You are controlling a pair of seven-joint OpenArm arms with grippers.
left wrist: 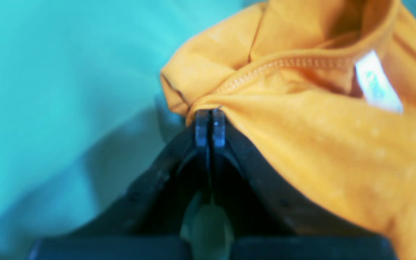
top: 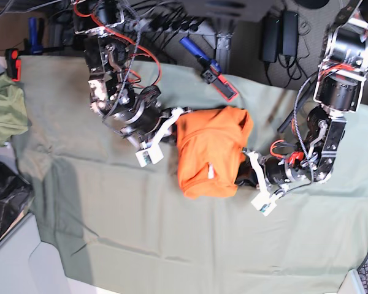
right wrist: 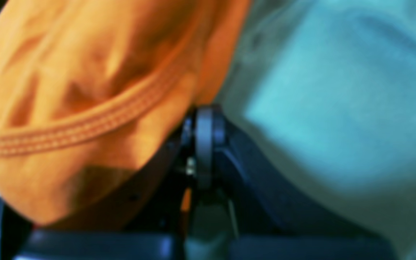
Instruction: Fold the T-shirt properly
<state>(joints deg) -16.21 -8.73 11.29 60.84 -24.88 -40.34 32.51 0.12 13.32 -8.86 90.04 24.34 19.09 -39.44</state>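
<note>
The orange T-shirt (top: 208, 150) is bunched in a rumpled heap at the middle of the sage-green table cloth (top: 141, 233). My left gripper (top: 244, 173) is at its right edge. In the left wrist view it (left wrist: 210, 122) is shut on a pinch of orange cloth (left wrist: 320, 137) just below the stitched collar, with the white tag (left wrist: 377, 85) close by. My right gripper (top: 172, 125) is at the shirt's upper left edge. In the right wrist view it (right wrist: 202, 124) is shut, with orange cloth (right wrist: 67, 90) and a stitched hem bunched against its jaws.
A folded green cloth (top: 3, 110) lies at the left edge and a black object (top: 6, 202) sits below it. A blue and red tool (top: 211, 70) and a red-black tool (top: 13, 64) lie near the back edge. Cables and power bricks (top: 279, 37) are behind.
</note>
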